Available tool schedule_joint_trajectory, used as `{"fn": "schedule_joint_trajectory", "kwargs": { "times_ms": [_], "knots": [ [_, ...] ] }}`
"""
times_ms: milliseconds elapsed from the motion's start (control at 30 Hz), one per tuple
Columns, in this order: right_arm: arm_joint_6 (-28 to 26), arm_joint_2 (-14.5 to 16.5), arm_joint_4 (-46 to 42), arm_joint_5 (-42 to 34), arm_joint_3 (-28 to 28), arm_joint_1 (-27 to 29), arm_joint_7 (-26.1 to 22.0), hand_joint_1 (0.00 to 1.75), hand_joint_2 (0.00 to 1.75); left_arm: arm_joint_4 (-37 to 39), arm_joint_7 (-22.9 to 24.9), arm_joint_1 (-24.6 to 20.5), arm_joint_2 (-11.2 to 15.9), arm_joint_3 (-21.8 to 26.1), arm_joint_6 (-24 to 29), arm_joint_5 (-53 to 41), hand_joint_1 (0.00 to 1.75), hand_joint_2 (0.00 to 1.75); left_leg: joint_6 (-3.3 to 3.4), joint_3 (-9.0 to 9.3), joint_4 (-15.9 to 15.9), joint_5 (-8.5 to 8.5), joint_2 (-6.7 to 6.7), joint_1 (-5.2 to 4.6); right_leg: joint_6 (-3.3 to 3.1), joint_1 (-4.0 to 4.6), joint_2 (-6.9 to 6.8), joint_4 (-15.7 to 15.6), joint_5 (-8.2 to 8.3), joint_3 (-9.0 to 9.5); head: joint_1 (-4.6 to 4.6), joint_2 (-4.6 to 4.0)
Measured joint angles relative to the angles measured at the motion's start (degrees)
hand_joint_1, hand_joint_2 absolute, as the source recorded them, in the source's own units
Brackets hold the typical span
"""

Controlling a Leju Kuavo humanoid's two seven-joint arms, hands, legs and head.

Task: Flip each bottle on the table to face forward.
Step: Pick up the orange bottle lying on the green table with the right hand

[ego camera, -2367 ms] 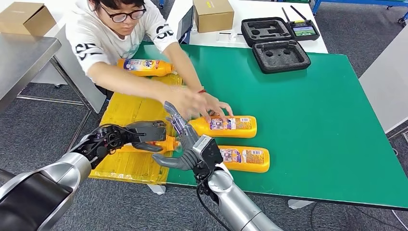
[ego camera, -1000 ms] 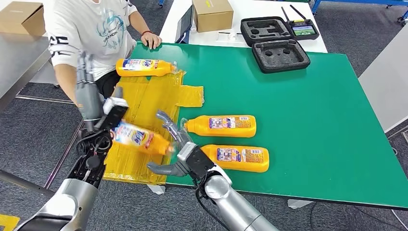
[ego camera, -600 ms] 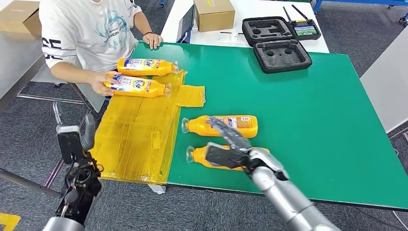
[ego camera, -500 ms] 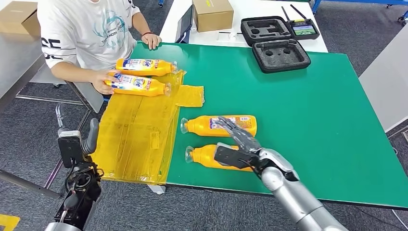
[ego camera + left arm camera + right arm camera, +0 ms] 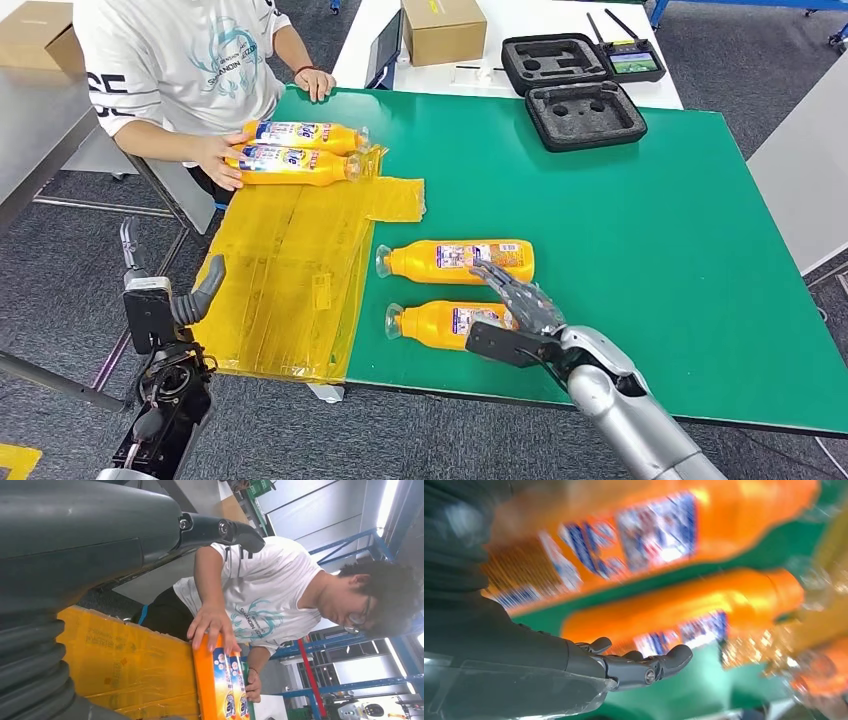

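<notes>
Two orange bottles lie on their sides on the green counter point(image 5: 650, 230), parallel to each other, clear caps pointing toward the yellow sheet. The nearer bottle point(image 5: 445, 324) is close to the counter's front edge; the farther bottle point(image 5: 455, 261) lies just beyond it, showing a label of small print. The right hand point(image 5: 515, 318) is over the base end of the nearer bottle, its fingers point(image 5: 510, 290) spread and stretched toward the gap between the two bottles, thumb apart and low at the bottle's near side. Whether the hand touches the bottle cannot be told; it grips nothing. The right wrist view is blurred but shows both bottles close beyond the spread fingers.

On the yellow sheet point(image 5: 290, 270), which covers the counter's left part, two more orange bottles lie side by side at the far end: one with a blue-lettered label point(image 5: 290, 164) and one just behind it point(image 5: 305, 134), touching it. A person in a white T-shirt point(image 5: 180, 60) has one hand point(image 5: 218, 160) on the base ends of this pair and the other hand point(image 5: 318, 85) on the counter's far edge.

The left hand point(image 5: 165, 300) is raised off the counter's left side over the grey floor, fingers apart, holding nothing.

Beyond the green counter stand a cardboard box point(image 5: 443, 28) and a controller with a small screen point(image 5: 632, 62); an open black foam case lies partly on the counter's far edge.
</notes>
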Motion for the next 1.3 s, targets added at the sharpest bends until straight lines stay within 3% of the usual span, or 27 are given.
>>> {"fn": "schedule_joint_trajectory", "kwargs": {
  "times_ms": [400,833,900,967,1033,1133,1300],
  "knots": [
    [4.86,-0.46,0.72,0.59,0.69,0.94,0.60,0.00,1.75,-0.31,0.00,0.92,0.06,-1.10,-0.62,-0.61,0.00,1.75,0.00,0.00,0.00,0.01,0.03,0.02,0.00,0.02,0.01,0.00,0.00,-0.04,-0.01,0.00],
    [5.53,-0.76,4.80,-0.01,1.60,-1.89,1.88,0.00,1.75,-0.09,0.00,0.94,0.02,-1.23,-0.51,-0.60,0.00,1.75,0.00,0.02,0.00,0.00,0.03,0.00,0.00,-0.01,0.00,-0.01,0.01,-0.01,-0.01,0.00],
    [5.50,-0.76,5.48,-0.18,1.61,-2.26,1.90,0.17,1.75,0.07,0.00,0.94,-0.01,-1.36,-0.55,-0.61,0.00,1.75,0.00,0.04,0.00,0.01,0.03,0.00,0.00,-0.01,0.01,0.00,0.01,0.00,-0.01,0.00],
    [5.42,-0.75,6.15,-0.20,1.62,-2.67,1.92,0.86,1.75,0.20,0.00,0.94,-0.07,-1.48,-0.73,-0.60,0.00,1.75,0.00,0.05,0.00,0.01,0.03,0.00,0.00,-0.01,0.01,0.00,0.01,0.01,0.00,0.00],
    [5.35,-0.71,6.88,-0.22,1.68,-3.16,1.93,1.45,1.75,0.28,0.00,0.93,-0.15,-1.55,-0.98,-0.58,0.00,1.75,0.00,0.05,0.00,0.01,0.03,0.00,0.00,-0.01,0.01,0.00,0.01,0.02,-0.01,0.00],
    [5.39,-0.65,7.87,-0.30,1.85,-3.87,1.93,1.60,1.75,0.37,0.00,0.93,-0.28,-1.65,-1.20,-0.58,0.00,1.75,0.00,0.06,0.00,0.01,0.03,-0.01,0.00,-0.01,0.00,-0.01,0.01,0.03,-0.01,-0.01],
    [5.59,-0.46,8.90,-0.29,2.06,-4.59,1.91,1.61,1.75,0.45,0.00,0.93,-0.38,-1.82,-1.40,-0.58,0.00,1.75,0.00,0.06,0.00,0.01,0.03,0.00,0.00,-0.01,0.00,0.00,0.01,0.03,0.00,-0.01]
  ]
}}
